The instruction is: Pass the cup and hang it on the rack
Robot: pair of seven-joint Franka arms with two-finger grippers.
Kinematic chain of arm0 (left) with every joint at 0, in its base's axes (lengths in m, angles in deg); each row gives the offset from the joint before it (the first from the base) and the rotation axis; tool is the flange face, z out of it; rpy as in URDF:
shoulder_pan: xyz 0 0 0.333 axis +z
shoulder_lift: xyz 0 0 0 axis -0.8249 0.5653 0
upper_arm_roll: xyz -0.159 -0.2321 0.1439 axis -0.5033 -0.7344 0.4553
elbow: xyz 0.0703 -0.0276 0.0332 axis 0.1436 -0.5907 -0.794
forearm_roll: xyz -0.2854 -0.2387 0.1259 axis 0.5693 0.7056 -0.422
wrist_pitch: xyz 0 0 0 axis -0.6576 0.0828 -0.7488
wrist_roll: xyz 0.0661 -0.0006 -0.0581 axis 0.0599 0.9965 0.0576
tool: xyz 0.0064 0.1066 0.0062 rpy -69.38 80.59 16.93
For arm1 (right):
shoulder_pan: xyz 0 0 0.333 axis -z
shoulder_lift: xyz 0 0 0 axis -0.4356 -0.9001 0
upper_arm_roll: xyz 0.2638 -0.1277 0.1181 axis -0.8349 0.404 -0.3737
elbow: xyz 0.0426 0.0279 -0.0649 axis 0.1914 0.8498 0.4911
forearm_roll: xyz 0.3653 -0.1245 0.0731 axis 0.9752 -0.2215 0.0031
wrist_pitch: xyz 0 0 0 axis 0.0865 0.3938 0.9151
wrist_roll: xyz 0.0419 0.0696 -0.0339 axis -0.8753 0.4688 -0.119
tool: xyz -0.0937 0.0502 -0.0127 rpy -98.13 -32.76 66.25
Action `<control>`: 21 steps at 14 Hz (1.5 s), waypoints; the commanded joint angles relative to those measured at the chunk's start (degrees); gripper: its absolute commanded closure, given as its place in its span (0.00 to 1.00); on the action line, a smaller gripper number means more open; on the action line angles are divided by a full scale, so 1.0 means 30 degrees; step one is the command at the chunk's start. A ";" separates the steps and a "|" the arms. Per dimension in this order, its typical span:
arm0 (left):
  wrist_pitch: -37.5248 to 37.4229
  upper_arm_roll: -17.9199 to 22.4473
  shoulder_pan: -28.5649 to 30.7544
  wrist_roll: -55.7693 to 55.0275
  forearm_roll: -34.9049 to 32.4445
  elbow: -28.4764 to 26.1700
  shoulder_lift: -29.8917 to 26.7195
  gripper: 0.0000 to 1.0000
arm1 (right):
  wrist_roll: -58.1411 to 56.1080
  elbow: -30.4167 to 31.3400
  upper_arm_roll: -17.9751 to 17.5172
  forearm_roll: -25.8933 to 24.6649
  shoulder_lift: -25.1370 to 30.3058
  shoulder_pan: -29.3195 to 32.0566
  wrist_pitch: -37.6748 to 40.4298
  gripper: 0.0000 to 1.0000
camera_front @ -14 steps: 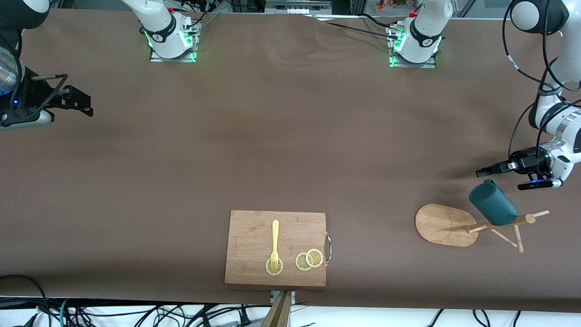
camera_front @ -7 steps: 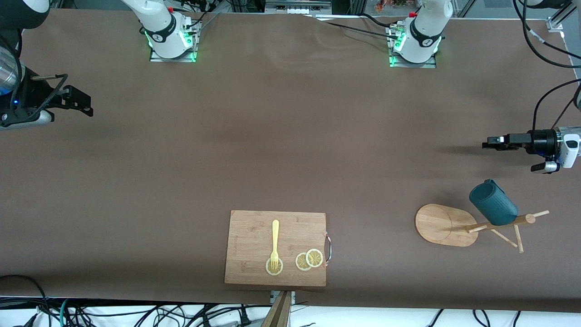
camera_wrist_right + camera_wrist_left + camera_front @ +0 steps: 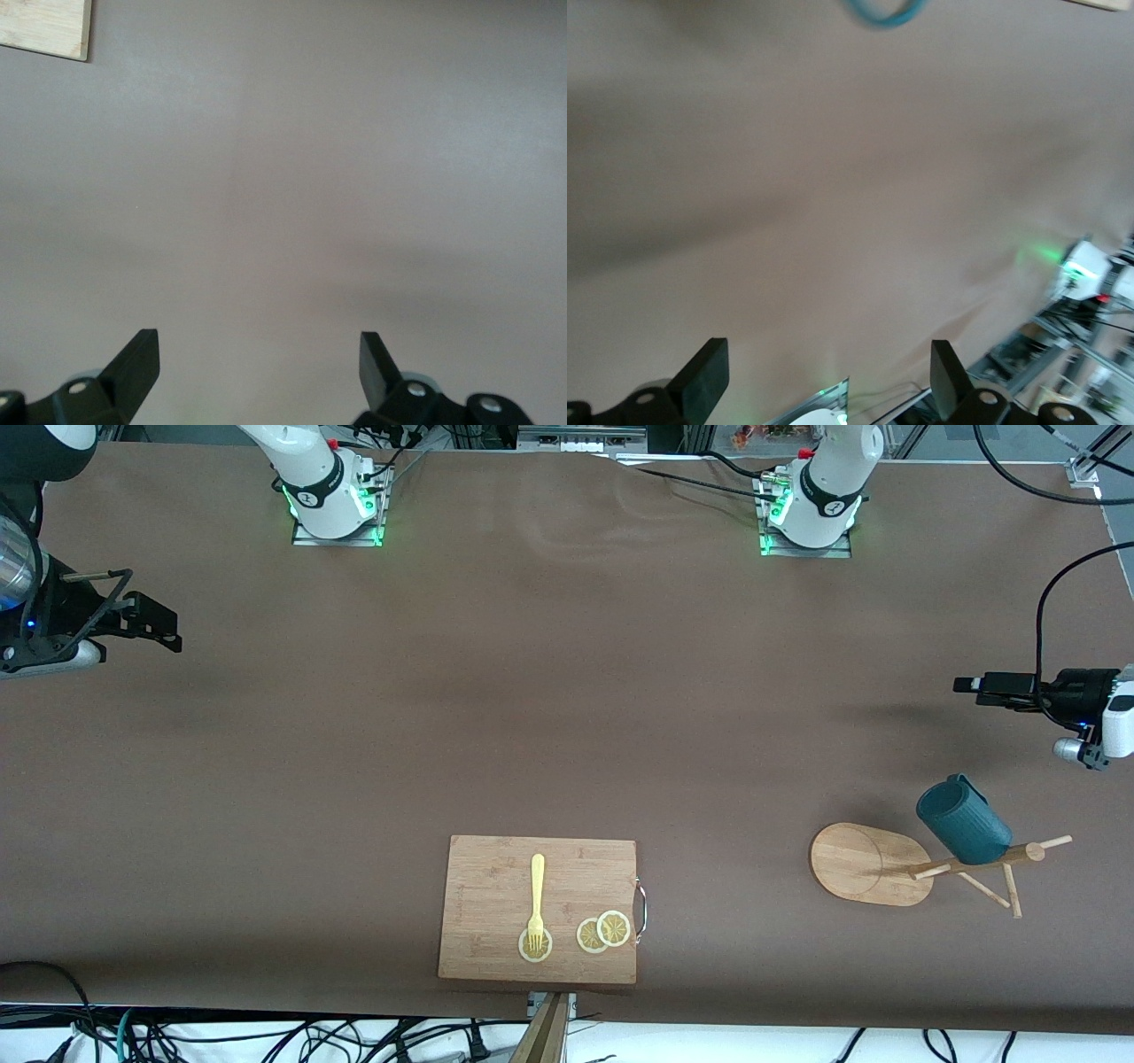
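— Cup status?

— Hung. It sits on a peg of the rack, tilted, mouth angled away from my left gripper, and nothing of mine is touching it. The rack stands at the left arm's end of the table.

— What changed in the last second?

— My left gripper was just beside the cup; since then it has drawn off and risen, and now hangs over bare table, well apart from cup and rack. Its fingers are spread wide with nothing between them. The cup has not shifted on its peg through that retreat.

— So what does that tell you?

— I'd judge the hanging is done and the peg bears the weight; only a return to rest remains.

— And the right gripper?

— Waiting over its own end of the table, unmoved, fingers parted and empty, well apart from the cutting board with its fork and lemon slices.
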 commanded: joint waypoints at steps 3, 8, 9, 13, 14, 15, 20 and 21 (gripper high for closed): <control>0.1253 -0.2941 -0.0232 -0.3283 -0.4119 0.1465 -0.1283 0.00 | 0.0186 -0.0279 -0.0096 0.0214 0.0118 0.0068 0.0392 0.00; 0.1814 -0.3211 -0.2252 -0.4814 -0.6905 0.2661 -0.2751 0.00 | 0.0186 -0.0279 -0.0096 0.0214 0.0089 0.0068 0.0392 0.00; 0.1785 -0.3211 -0.2399 -0.4813 -0.7143 0.3218 -0.2723 0.00 | 0.0186 -0.0279 -0.0096 0.0214 0.0118 0.0068 0.0392 0.00; 0.0296 -0.3299 -0.2459 -0.4843 -0.7145 0.5679 -0.2665 0.00 | 0.0186 -0.0279 -0.0096 0.0214 0.0118 0.0068 0.0392 0.00; -0.0406 -0.3328 -0.2575 -0.4901 -0.7174 0.6003 -0.2664 0.00 | 0.0186 -0.0279 -0.0096 0.0214 0.0089 0.0068 0.0392 0.00; -0.0848 -0.3299 -0.3011 -0.5017 -0.7262 0.6180 -0.2722 0.00 | 0.0186 -0.0279 -0.0096 0.0214 0.0089 0.0068 0.0392 0.00; -0.0999 -0.3356 -0.4305 -0.8559 -0.8025 0.4546 -0.4918 0.00 | 0.0186 -0.0279 -0.0096 0.0185 0.0089 0.0068 0.0392 0.00; -0.0999 -0.3416 -0.4247 -0.9056 -0.7966 0.4310 -0.5007 0.00 | 0.0186 -0.0279 -0.0096 0.0214 0.0118 0.0068 0.0392 0.00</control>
